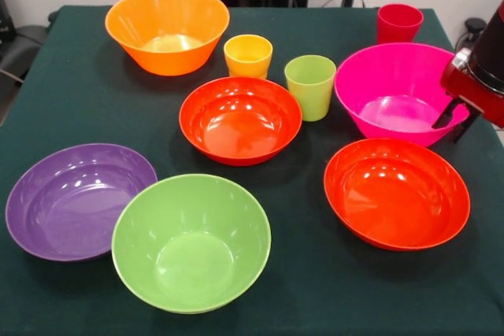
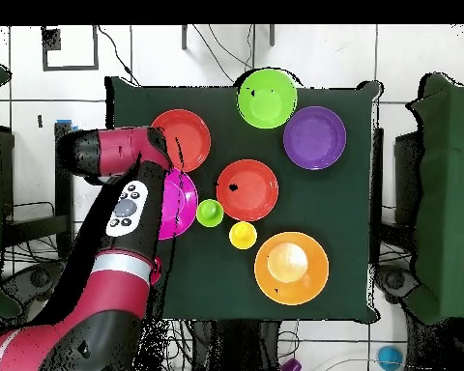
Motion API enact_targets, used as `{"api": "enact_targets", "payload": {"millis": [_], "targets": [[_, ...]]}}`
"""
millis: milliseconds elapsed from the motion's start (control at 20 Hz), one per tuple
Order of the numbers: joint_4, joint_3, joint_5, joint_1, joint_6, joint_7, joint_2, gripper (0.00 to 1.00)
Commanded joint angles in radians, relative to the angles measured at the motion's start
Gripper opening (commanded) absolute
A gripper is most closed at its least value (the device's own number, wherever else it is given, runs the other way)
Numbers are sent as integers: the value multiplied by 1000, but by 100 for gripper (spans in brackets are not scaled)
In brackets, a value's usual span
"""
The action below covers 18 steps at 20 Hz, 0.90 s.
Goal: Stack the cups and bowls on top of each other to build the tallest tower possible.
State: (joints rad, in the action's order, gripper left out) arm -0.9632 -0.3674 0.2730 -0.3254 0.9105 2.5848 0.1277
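1. The gripper (image 1: 455, 120) is hovering at the magenta bowl (image 1: 394, 92), at its rim; whether it is clenching, I cannot tell.
2. Bowl likely light, stiff, slippery; pinching the rim is looking best.

On the dark green table (image 1: 71, 92) sit a deep orange bowl (image 1: 167, 31), a magenta bowl (image 1: 398, 94), two red-orange bowls (image 1: 240, 120) (image 1: 396, 193), a purple bowl (image 1: 77, 201), a lime-green bowl (image 1: 191, 242), and yellow-orange (image 1: 248, 56), lime green (image 1: 310, 86) and red (image 1: 399, 23) cups, all plain and glossy.
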Motion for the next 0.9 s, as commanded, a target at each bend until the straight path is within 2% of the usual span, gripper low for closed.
{"api": "enact_targets", "payload": {"millis": [50, 400, 900], "targets": [[-117, 102, 19, -8, 90, 60, 126, 0], [-147, 105, 11, 8, 175, 16, 222, 0], [-115, 115, -12, 40, 245, -20, 248, 0]]}}
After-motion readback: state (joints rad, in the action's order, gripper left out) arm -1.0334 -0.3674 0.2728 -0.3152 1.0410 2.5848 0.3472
